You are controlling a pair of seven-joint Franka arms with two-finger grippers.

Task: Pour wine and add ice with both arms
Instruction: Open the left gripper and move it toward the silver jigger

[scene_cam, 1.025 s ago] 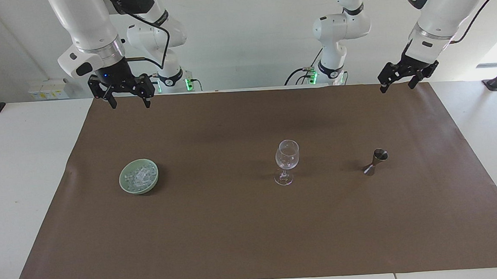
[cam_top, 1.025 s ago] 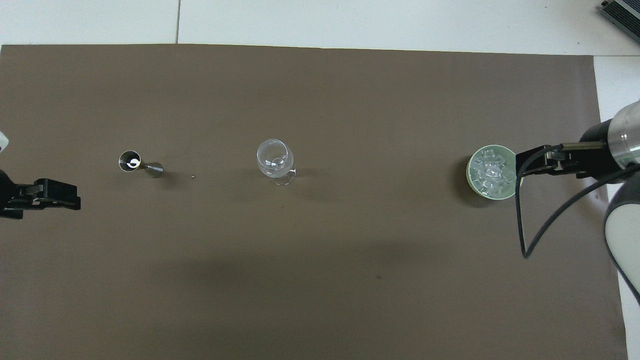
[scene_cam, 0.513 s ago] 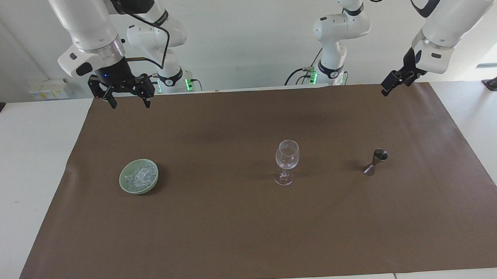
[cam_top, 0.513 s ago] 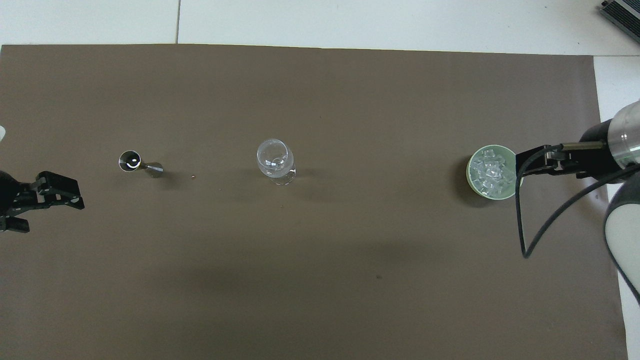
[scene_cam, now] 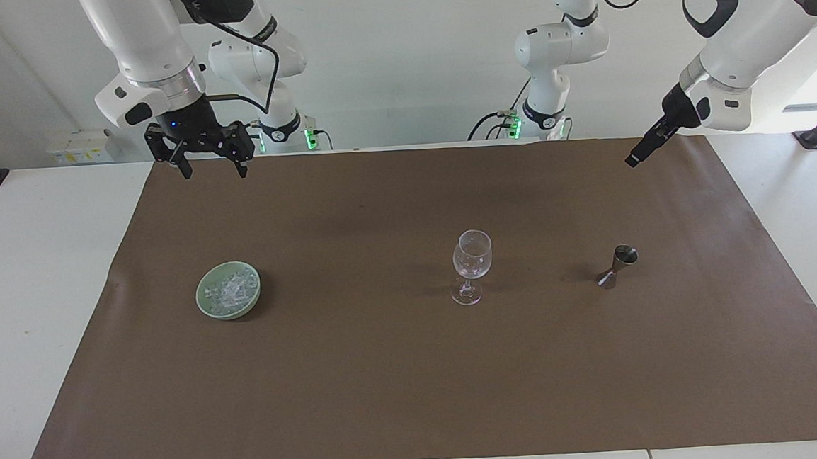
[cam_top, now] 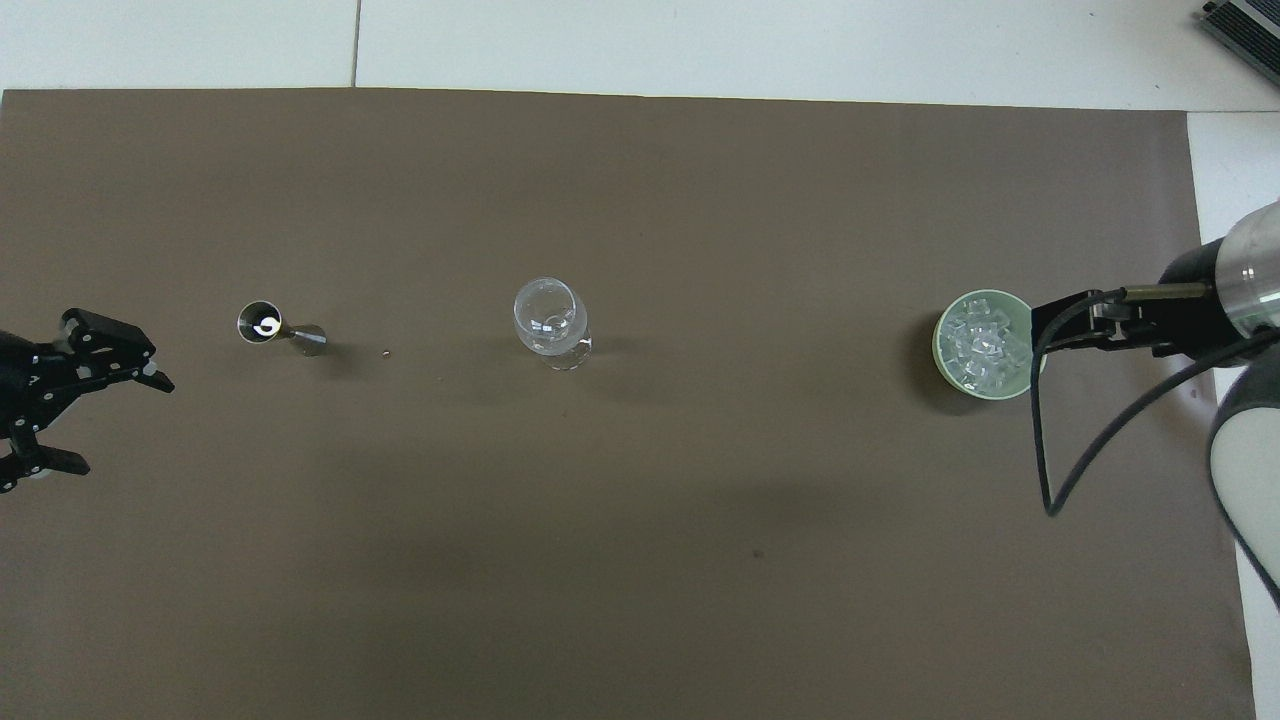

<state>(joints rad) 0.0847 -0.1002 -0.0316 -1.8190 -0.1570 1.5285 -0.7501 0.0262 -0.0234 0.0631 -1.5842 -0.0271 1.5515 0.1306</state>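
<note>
Many small chunks of ice (scene_cam: 228,291) fill a pale green bowl (scene_cam: 204,304) toward the right arm's end of the counter (scene_cam: 29,281), in line with an upright wine glass (scene_cam: 471,266) mid-counter and a metal jigger (scene_cam: 616,266) toward the left arm's end. Both grippers hang with jaws spread high over the counter: the right gripper (scene_cam: 212,167) near one end of the brown mat (scene_cam: 418,385), the left gripper (cam_top: 60,405) near the other.

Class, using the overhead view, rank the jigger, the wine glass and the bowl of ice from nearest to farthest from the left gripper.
From the left gripper:
1. Jigger, at the left arm's end of the mat.
2. Wine glass, mid-mat.
3. Bowl of ice, at the right arm's end, under the right gripper.
</note>
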